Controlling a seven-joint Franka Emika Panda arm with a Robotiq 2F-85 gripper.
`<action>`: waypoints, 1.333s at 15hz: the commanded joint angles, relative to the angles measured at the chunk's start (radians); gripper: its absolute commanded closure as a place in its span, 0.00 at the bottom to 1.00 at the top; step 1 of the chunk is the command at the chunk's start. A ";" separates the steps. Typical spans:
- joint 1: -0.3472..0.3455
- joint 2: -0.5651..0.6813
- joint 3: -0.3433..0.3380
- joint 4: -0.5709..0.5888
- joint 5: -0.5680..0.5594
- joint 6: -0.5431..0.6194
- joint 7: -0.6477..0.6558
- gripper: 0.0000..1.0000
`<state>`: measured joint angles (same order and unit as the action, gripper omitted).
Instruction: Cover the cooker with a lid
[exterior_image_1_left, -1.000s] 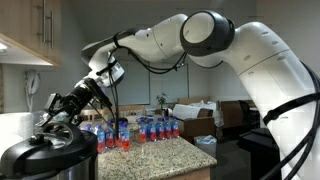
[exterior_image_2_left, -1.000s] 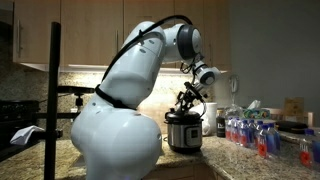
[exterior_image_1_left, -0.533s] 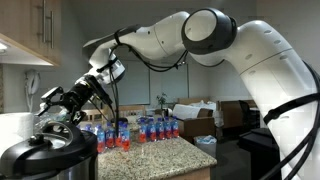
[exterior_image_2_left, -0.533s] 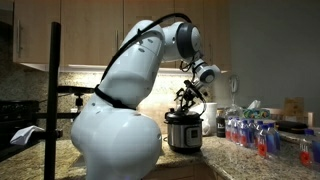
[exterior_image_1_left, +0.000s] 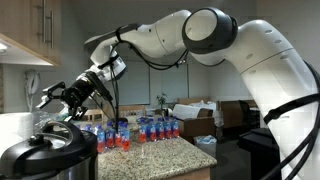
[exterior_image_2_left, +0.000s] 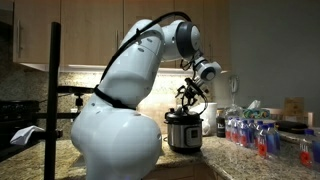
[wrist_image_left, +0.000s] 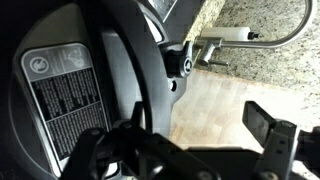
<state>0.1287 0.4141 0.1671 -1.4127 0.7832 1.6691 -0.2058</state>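
The cooker (exterior_image_1_left: 45, 165) stands at the counter's near corner, a steel body with the black lid (exterior_image_1_left: 38, 148) lying on its rim. It also shows beyond the robot's base, the cooker (exterior_image_2_left: 183, 131) under the lid (exterior_image_2_left: 184, 115). My gripper (exterior_image_1_left: 52, 99) hangs a little above the lid, tilted down at it, jaws open and empty. It is the gripper (exterior_image_2_left: 189, 97) just over the pot. In the wrist view the lid (wrist_image_left: 65, 95) with its white warning label fills the left, and my gripper (wrist_image_left: 185, 140) is spread wide with nothing between the fingers.
Several water bottles (exterior_image_1_left: 135, 129) with red labels stand in rows on the granite counter (exterior_image_1_left: 165, 155), with cardboard boxes (exterior_image_1_left: 195, 112) behind. Wall cabinets (exterior_image_1_left: 30, 30) hang above the cooker. The bottles (exterior_image_2_left: 248, 130) stand close beside the pot.
The jaws have gone from about half open at the lid's handle to wide open. The gripper has lifted up and away from the lid, which stays on the cooker.
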 joint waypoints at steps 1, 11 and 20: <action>-0.012 -0.019 -0.003 0.001 0.009 0.001 0.031 0.00; -0.028 -0.151 -0.101 0.001 -0.218 -0.017 0.197 0.00; -0.115 -0.347 -0.267 -0.091 -0.575 0.029 0.297 0.00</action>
<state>0.0318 0.1387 -0.0635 -1.4109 0.3027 1.6582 0.0430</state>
